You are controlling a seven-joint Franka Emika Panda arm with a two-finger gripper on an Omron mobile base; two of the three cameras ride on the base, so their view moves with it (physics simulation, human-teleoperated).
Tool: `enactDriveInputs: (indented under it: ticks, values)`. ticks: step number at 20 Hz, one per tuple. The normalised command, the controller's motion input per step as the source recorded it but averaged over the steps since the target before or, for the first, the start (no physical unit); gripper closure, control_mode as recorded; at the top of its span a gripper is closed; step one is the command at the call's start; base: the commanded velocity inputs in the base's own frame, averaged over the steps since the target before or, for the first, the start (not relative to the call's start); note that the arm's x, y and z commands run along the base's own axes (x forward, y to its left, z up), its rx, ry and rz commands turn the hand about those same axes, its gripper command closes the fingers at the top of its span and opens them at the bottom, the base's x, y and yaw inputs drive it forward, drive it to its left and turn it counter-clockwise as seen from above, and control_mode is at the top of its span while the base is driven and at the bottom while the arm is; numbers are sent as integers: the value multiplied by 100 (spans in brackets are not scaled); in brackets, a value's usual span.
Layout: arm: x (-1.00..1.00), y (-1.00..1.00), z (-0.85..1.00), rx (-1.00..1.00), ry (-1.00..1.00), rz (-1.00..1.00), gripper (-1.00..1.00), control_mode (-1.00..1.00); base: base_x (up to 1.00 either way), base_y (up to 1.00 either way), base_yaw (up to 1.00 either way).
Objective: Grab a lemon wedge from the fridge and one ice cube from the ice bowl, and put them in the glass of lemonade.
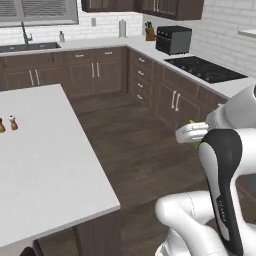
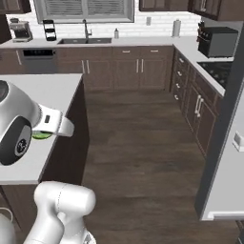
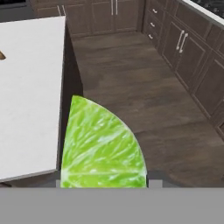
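A yellow-green lemon wedge [image 3: 103, 144] stands large in the hand view, and my gripper [image 3: 103, 183] is shut on its lower edge. From the base views a sliver of the lemon wedge [image 1: 192, 122] [image 2: 41, 135] shows at my white hand, with the gripper [image 1: 191, 133] [image 2: 53, 126] raised over the dark wood floor beside the island. A tall dark grey panel [image 2: 228, 119] stands at the right; I cannot tell whether it belongs to the fridge. The ice cube, the ice bowl and the glass of lemonade are out of view.
A white island counter [image 1: 45, 170] lies to the left with two small shakers [image 1: 13, 122] on it. Brown cabinets line the back and right, with a cooktop [image 1: 205, 68], a black toaster oven [image 1: 173, 39] and a sink [image 2: 85, 41]. Open floor [image 2: 138, 157] lies ahead.
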Motion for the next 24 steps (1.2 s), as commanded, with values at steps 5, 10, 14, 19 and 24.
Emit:
enactDriveInputs:
  ticks: [5,10,14,19,24]
  values:
    - [0,0,0,0,0,0,100,100,100,-23,-16]
    - [0,0,0,0,0,0,100,100,66,-100,4]
    - [0,0,0,0,0,0,100,100,7,-100,0]
    - [0,0,0,0,0,0,100,100,11,-70,-4]
    - [0,0,0,0,0,0,100,100,100,22,-9]
